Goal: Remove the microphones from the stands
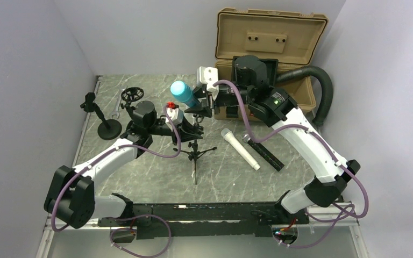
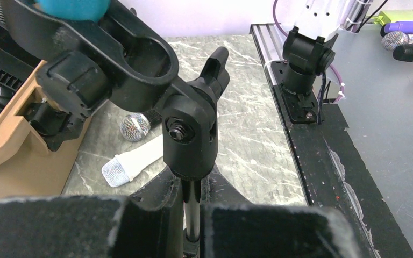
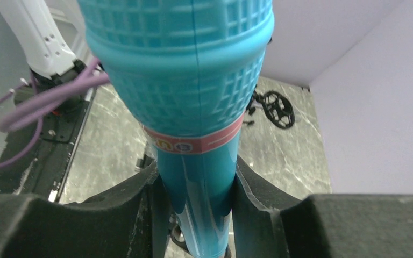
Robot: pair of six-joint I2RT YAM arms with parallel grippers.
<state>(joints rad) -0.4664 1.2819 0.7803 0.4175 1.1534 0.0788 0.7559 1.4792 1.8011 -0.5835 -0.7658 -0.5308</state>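
- Closest to the lens in the left wrist view, the left gripper (image 2: 192, 228) has its fingers (image 2: 59, 226) pinching the thin pole of the stand (image 2: 191, 140), apparently to steady the tripod while the other arm pulls.
- Above that, the stand's clip (image 2: 134, 70) cradles the blue microphone (image 1: 184, 92), tilted with its head toward the upper left of the top view and not yet freed.
- Further right, the right gripper (image 3: 193, 226) has its fingers (image 3: 59, 226) pressed on both sides of the microphone's handle, below the pink band, placed to slide it out along the clip.
- Further right still, a white microphone (image 1: 240, 149) lies on the table (image 1: 140, 177), below the open tan case (image 1: 271, 32).
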